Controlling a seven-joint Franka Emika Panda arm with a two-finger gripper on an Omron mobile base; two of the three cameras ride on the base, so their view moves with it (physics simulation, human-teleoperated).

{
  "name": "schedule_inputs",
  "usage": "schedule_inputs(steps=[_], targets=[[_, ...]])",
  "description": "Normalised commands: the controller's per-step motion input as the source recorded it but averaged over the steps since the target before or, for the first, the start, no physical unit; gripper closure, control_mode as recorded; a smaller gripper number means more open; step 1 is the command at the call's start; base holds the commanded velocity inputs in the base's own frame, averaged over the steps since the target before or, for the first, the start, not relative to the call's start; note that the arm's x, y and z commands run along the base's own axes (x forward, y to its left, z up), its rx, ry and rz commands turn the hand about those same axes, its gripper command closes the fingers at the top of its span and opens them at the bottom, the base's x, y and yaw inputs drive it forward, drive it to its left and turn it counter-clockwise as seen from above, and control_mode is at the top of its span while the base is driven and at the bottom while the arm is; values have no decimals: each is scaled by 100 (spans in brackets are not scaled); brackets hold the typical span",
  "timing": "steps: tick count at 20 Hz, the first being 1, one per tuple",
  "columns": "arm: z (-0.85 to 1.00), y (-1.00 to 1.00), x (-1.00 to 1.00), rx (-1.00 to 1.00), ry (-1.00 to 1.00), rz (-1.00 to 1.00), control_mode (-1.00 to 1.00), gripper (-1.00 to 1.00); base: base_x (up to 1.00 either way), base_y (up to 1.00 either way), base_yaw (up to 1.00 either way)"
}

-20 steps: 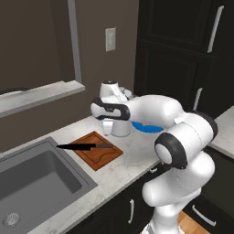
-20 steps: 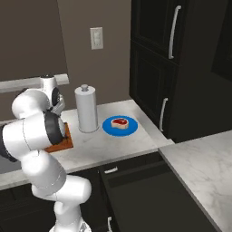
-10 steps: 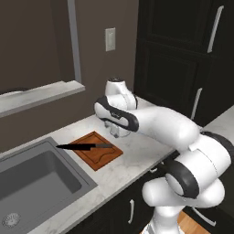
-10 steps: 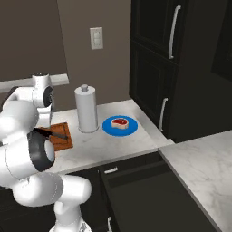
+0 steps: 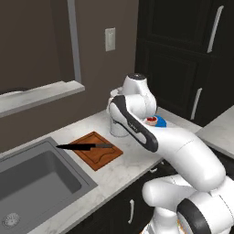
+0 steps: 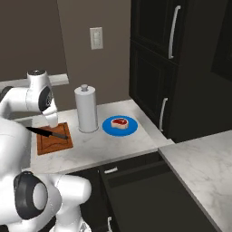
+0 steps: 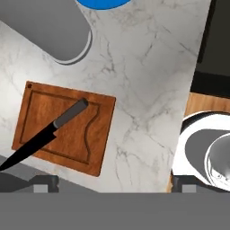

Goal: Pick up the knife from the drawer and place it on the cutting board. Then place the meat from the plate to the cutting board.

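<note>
meat [image 6: 119, 122]: soft, slick, light; pinch across middle | on plate [image 6: 108, 128] | knife [image 5: 84, 146] on cutting board [image 5: 98, 157] | end effector [image 7: 112, 191]: open, empty

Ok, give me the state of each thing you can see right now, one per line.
knife: lying on the cutting board, blade tip overhanging toward the sink, not held.
cutting board: flat on the counter, carrying the knife.
meat: on the plate, not yet moved.
plate: on the counter, holding the meat.
paper towel roll: upright.
tool: open, empty.
</note>
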Motion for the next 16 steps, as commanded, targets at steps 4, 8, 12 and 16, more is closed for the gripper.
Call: schedule_inputs(steps=[4, 8, 12, 16], targets=[[9, -27, -35, -1, -12, 27, -100, -100, 0, 0, 0], [0, -3, -5, -1, -2, 11, -100, -100, 0, 0, 0], [14, -11, 0, 1, 0, 0, -100, -100, 0, 0, 0], [56, -16, 8, 0, 13, 0, -100, -100, 0, 0, 0]])
